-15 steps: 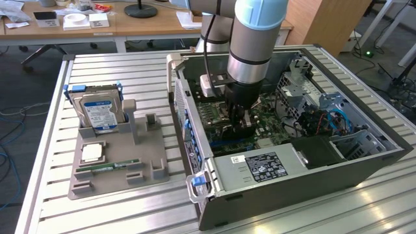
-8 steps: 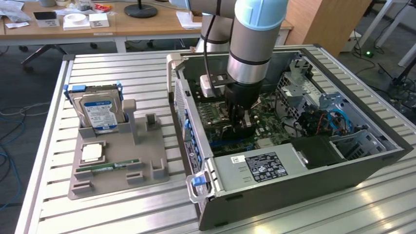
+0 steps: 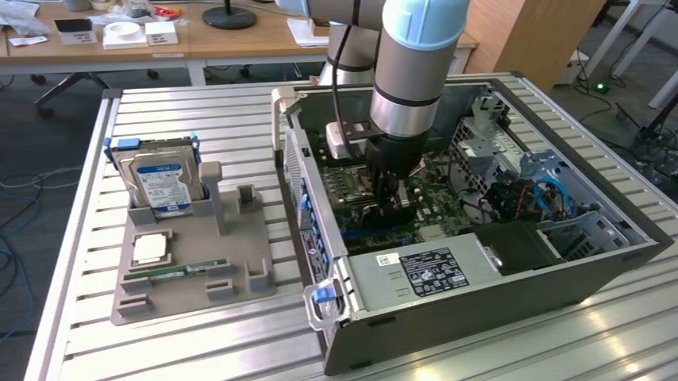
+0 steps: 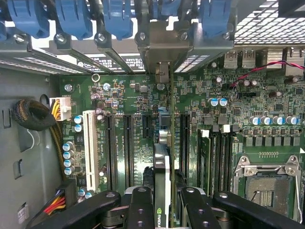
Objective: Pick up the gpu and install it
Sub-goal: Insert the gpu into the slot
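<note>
Clamping the gpu [image 4: 161, 160] edge-on between its part-closed fingers, the tool [image 4: 164, 198] holds it over the motherboard [image 4: 119, 98] slots.

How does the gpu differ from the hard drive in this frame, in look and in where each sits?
The gpu is a thin card; the hard drive is a thicker silver block with a blue-white label. The gpu is gripped by the tool at the motherboard slots inside the case; the hard drive sits untouched in the grey holder outside it. Both stand on edge.
</note>
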Motion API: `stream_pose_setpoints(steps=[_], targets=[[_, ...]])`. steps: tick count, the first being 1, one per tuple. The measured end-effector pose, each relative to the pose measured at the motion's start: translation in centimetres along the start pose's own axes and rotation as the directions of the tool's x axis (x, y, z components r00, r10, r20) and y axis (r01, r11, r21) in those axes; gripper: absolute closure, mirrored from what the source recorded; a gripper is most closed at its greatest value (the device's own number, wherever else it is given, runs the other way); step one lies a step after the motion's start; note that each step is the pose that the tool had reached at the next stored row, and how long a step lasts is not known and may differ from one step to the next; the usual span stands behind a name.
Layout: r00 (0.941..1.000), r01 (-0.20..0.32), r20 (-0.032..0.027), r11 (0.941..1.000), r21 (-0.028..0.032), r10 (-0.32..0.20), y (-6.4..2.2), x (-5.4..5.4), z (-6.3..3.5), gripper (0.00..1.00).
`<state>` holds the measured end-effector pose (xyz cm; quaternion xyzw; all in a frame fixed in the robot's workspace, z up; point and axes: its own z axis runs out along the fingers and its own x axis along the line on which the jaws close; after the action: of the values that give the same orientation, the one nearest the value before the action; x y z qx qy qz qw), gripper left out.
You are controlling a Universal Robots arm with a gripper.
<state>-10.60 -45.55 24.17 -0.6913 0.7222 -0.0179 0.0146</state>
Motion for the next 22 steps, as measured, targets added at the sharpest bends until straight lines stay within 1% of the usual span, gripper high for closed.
stream_pose_setpoints(steps=[3, 9, 14, 22], targets=[[1.0000, 0.000, 0.0008, 1.0000, 0.0005, 0.000, 0.00, -0.01, 0.09, 0.73], [1.0000, 0.000, 0.0002, 1.0000, 0.0002, 0.000, 0.02, 0.00, 0.07, 0.73], [1.0000, 0.000, 0.0004, 1.0000, 0.0029, 0.000, 0.19, 0.00, 0.06, 0.73], [1.0000, 0.000, 0.0004, 1.0000, 0.0043, 0.000, 0.31, 0.01, 0.07, 0.73]])
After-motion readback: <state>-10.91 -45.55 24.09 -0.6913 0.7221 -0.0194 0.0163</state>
